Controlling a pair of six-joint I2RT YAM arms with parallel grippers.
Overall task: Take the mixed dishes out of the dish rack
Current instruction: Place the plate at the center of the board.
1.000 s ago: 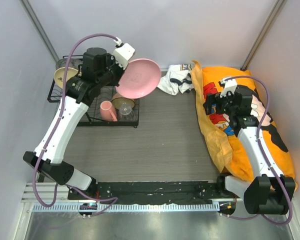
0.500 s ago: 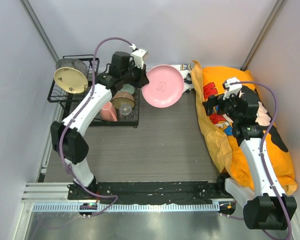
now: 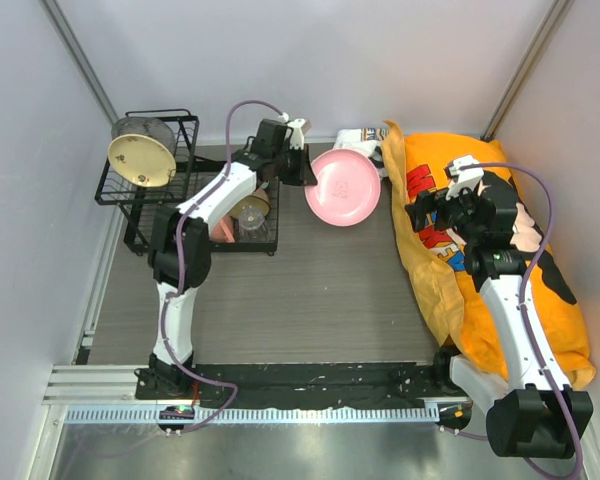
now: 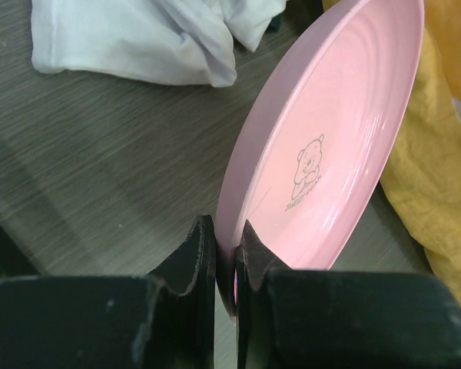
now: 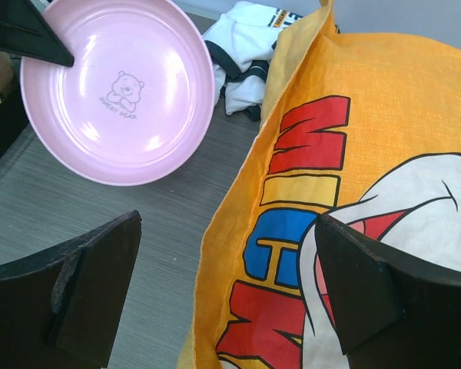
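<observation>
My left tool [image 4: 223, 231] is clamped shut on the rim of the large pink plate [image 3: 342, 187], one finger on each face of the edge, as the left wrist view shows. The plate hangs tilted in the upper middle of the overhead frame, clear of the dish rack [image 3: 185, 125] and over the grey worktop [image 3: 310, 290], its bear-printed inner face turned up toward the overhead camera. Its upper edge is near a crumpled white cloth [image 3: 358, 140], and its right edge is just beside the orange printed bag [image 3: 500, 260] that fills the right side. My right tool [image 5: 230, 284] stands wide open with nothing between its fingers, hovering over the bag's left part; the plate fills the upper left of its wrist view. In the rack at the upper left, the smaller tan shallow dish [image 3: 141, 158] stands on edge in the raised basket. The clear glass cup [image 3: 252, 228] and a bit of the pink mug [image 3: 220, 232] show on the lower tray, partly behind my left arm
</observation>
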